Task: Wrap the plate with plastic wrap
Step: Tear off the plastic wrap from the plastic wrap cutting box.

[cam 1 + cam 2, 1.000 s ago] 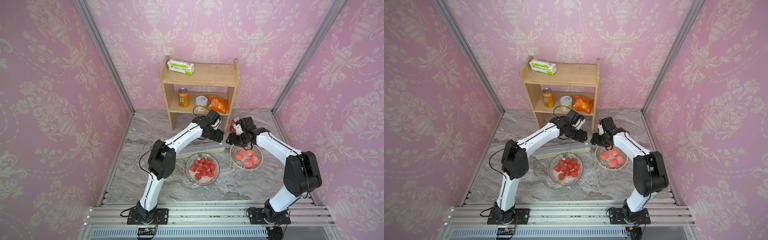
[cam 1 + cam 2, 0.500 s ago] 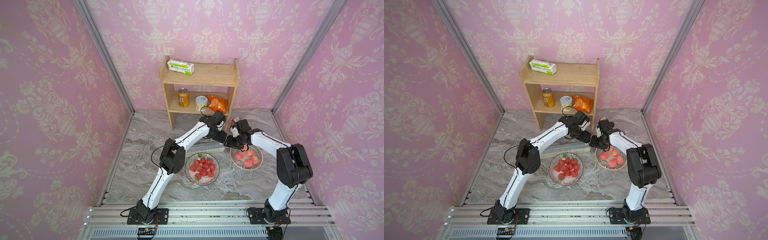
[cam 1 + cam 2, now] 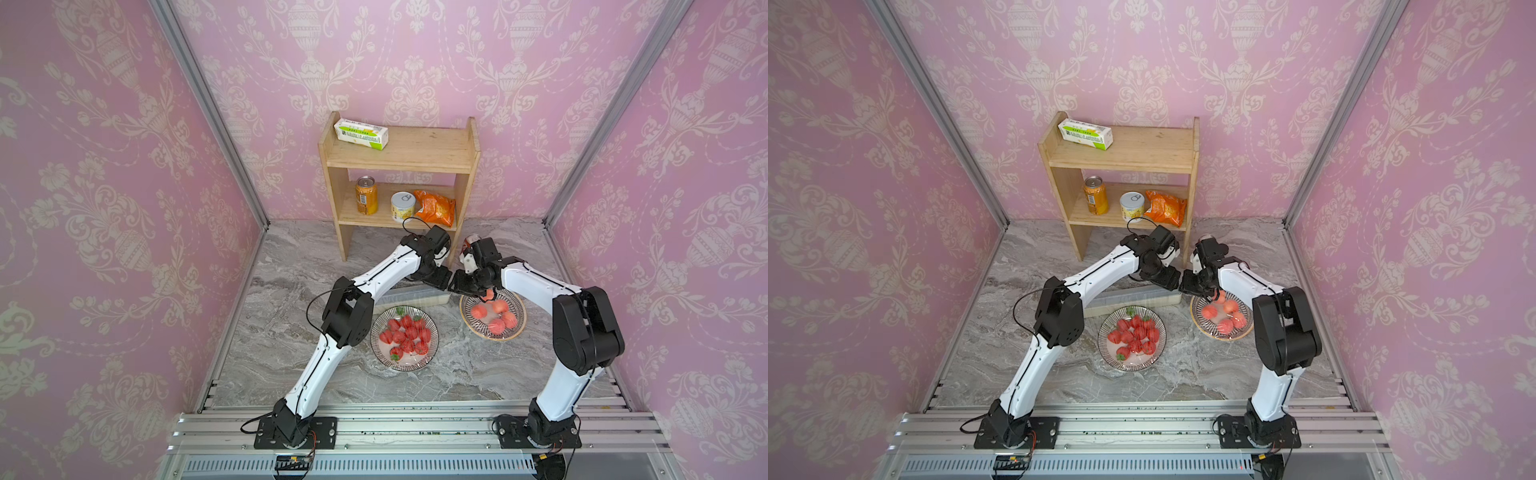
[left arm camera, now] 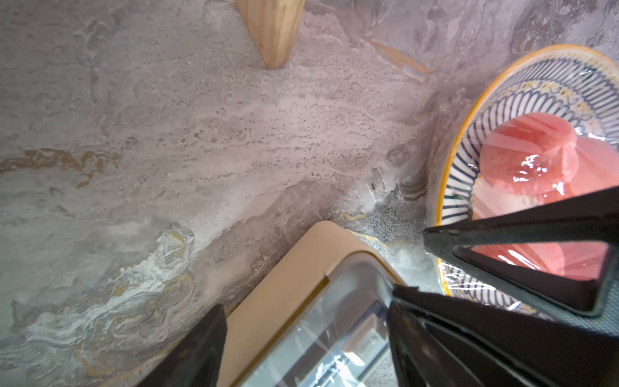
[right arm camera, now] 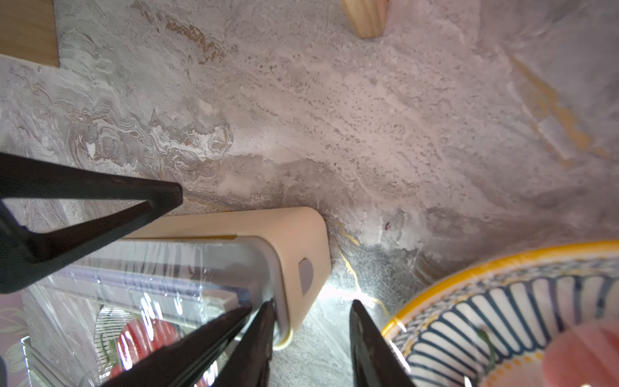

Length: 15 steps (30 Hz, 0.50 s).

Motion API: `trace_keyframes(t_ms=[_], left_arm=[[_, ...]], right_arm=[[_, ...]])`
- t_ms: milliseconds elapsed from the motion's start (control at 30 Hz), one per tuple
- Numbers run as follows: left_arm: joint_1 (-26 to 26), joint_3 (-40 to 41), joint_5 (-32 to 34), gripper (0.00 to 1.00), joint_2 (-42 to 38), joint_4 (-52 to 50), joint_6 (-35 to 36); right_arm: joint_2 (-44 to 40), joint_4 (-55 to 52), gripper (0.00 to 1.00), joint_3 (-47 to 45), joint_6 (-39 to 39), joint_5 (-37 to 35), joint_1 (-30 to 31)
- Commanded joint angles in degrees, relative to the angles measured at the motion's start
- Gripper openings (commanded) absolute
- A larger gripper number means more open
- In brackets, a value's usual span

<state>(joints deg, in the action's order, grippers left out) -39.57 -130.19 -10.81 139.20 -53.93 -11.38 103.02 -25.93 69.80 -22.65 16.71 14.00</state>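
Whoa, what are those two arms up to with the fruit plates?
Two robot arms are working at wrapping a plate. The left tool and the right tool, both with jaws open, meet over one end of the cream dispenser box, which lies behind the strawberry plate and beside the peach plate. Plastic wrap already glints over the peach plate.

A wooden shelf (image 3: 419, 149) stands against the pink wall (image 3: 415, 62). A white-and-green carton (image 3: 360, 134) lies on top; below sit an orange can (image 3: 366, 201), a tin (image 3: 402, 206) and an orange snack bag (image 3: 434, 208).
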Motion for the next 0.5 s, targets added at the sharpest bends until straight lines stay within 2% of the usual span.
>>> trace_keyframes(t_ms=[0, 267, 467], left_arm=[[-0.05, -1.30, 0.98, 0.74, 1.34, -2.37, 1.37], [0.21, -0.47, 3.08, 0.73, 0.34, -3.53, 2.41], [0.98, 3.60, 3.17, 0.73, -2.44, -1.71, 2.50]], right_arm=[[2.18, -3.87, 0.36, -0.28, 0.07, -2.30, 0.06], [2.96, -5.40, 0.34, 0.40, 0.69, -3.57, 0.04], [3.58, -6.64, 0.32, 0.86, 0.99, -4.66, 0.09]])
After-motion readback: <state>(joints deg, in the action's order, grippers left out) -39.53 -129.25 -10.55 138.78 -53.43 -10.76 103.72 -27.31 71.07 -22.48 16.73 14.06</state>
